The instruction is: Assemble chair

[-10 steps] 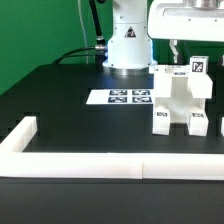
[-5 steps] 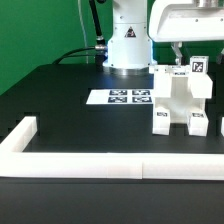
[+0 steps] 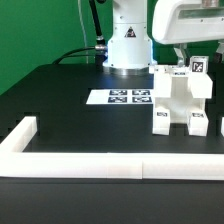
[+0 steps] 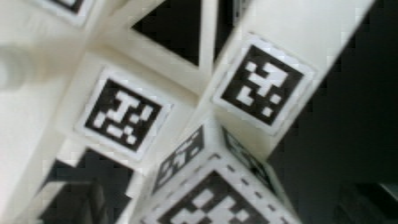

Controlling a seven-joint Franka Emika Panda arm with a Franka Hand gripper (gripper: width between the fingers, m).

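We see the claw (image 3: 186,52) spread wide, holding nothing | chair (image 3: 182,100) stands just below it | black table (image 3: 60,115), white border wall (image 3: 100,165), green backdrop (image 3: 40,25)

The white robot arm (image 3: 128,42) stood on its round base at the back. Its top end reached over to the exterior view's right, up high. The gripper (image 3: 190,52) pointed straight down, and its two grey fingers (image 3: 176,50) were spread wide apart.
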